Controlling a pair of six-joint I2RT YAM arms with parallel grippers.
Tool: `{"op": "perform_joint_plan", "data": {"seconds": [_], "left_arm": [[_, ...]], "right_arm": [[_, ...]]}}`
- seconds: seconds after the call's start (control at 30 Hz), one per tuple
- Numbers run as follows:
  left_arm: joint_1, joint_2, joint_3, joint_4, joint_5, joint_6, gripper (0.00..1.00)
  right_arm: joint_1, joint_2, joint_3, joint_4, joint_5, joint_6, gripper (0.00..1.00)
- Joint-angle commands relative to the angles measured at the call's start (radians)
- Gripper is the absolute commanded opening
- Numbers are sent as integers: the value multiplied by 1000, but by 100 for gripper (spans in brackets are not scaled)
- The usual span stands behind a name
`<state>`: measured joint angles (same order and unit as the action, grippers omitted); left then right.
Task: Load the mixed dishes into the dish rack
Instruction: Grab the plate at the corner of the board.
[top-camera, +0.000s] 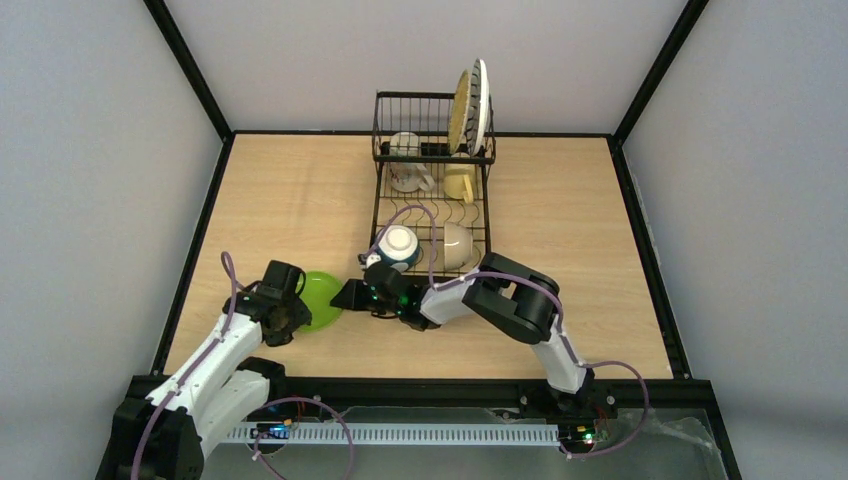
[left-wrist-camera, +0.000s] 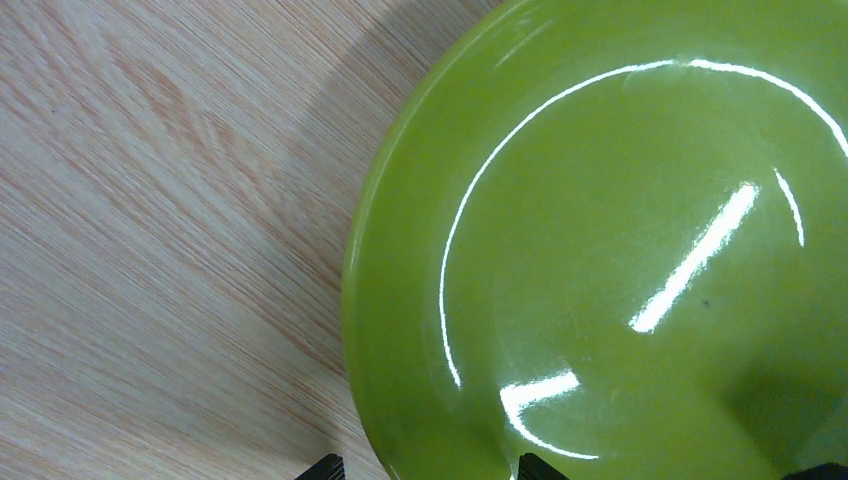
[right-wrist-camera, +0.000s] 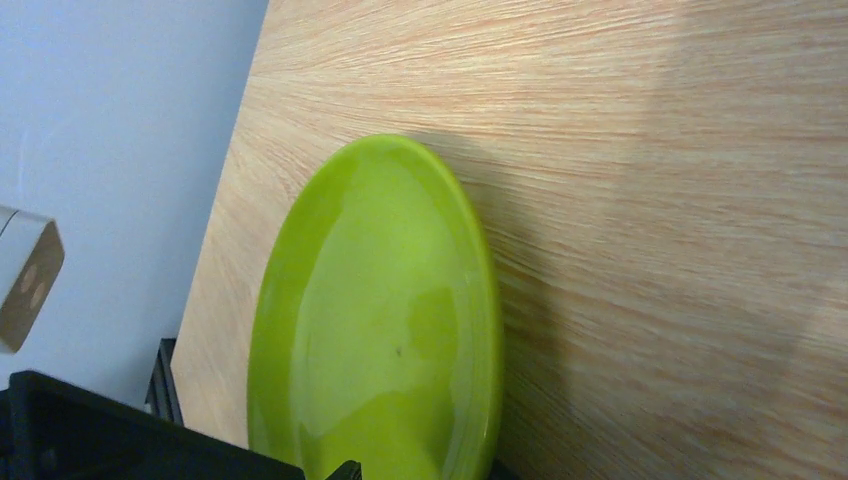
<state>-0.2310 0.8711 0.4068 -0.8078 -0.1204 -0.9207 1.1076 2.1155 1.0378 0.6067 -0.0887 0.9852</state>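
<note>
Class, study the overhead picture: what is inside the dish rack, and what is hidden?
Far end: a yellow plate and a white plate on edge. Middle: a pale mug, a yellow mug. Near end: a blue bowl, a cream bowl. The dishes hide whatever lies under them in the rack.

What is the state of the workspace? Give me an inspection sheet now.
Surface: wooden table, no spills seen.
Job's things: green plate on the table between the grippers; dish rack holds yellow plate and striped plate upright, mugs, blue bowl, cream bowl.
Clutter: nothing seen.
Grippers: left gripper open at the green plate's left rim; right gripper at its right rim, jaws unclear.
Cables: purple cables along both arms, one looping over the rack.
Surroundings: grey walls, black frame posts.
</note>
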Motion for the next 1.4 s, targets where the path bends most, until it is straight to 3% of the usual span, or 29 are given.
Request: {"op": "perform_joint_plan", "data": {"seconds": [0.0, 0.07, 0.37, 0.77, 1.37], "left_arm": [[-7, -4, -9, -10, -9, 0, 99], [-7, -6, -10, -10, -9, 0, 99], [-8, -14, -8, -14, -10, -1, 99], [-8, -80, 71, -81, -11, -19, 99], [-8, -183, 265, -189, 12, -56, 99]], "right_arm": [[19, 73, 23, -244, 52, 16, 60], [18, 81, 41, -296, 71, 29, 44], [18, 91, 65, -386, 87, 39, 1], [30, -35, 48, -457, 195, -47, 0], [77, -313, 137, -675, 470, -327, 0]]}}
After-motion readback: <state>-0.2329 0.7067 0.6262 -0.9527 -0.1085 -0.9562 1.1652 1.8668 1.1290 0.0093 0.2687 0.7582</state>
